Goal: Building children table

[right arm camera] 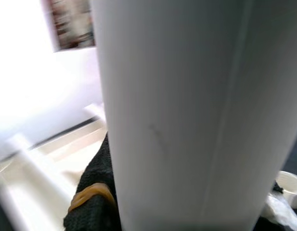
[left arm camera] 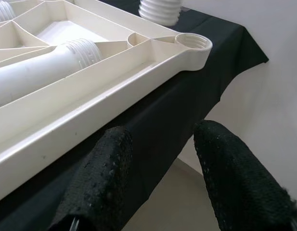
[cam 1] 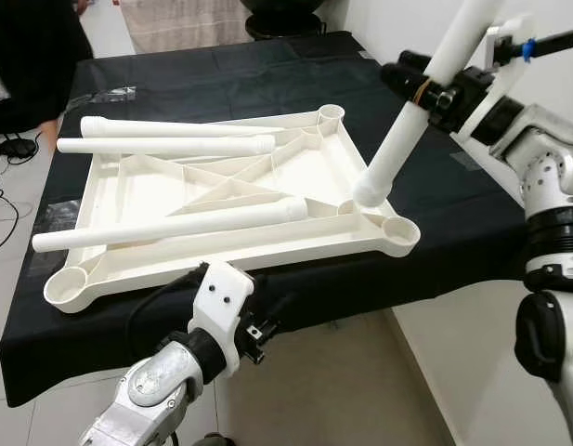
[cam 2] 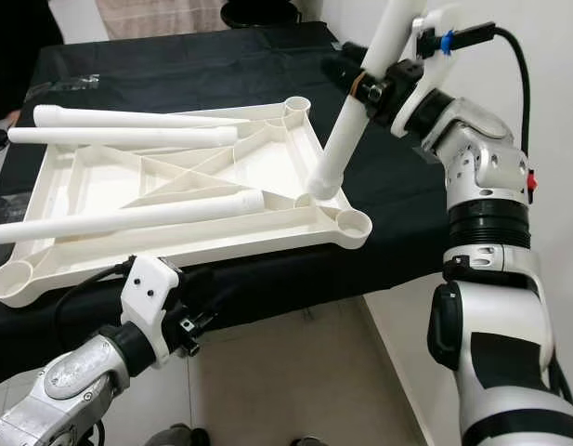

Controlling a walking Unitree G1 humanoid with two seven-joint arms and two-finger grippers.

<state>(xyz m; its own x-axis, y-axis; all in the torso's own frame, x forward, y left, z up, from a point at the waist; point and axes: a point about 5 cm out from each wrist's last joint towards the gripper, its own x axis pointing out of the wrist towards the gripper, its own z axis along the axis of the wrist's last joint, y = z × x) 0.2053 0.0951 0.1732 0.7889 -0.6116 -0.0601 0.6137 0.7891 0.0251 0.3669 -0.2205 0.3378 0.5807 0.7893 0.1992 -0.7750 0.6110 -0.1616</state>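
Tabletop (cam 1: 240,200) lies upside down on the black-clothed table (cam 1: 444,200), w/ three legs (cam 1: 175,226) lying across it. R tool (cam 2: 379,84) grips a fourth leg (cam 1: 411,116), tilted, lower end at the near-right corner socket (cam 1: 398,231). L tool (left arm camera: 162,183), fingers apart, holds nothing, in front of the table's near edge.

The tabletop (cam 1: 240,200) is laid underside up on the cloth-covered table (cam 1: 435,200). Three legs (cam 1: 170,227) are laid across it. A fourth leg (cam 1: 411,111) is held tilted at its right side by the right gripper (cam 1: 425,88), lower end near the front-right socket (cam 1: 400,230). The left gripper (left arm camera: 160,183) is positioned in front of the table's front edge.
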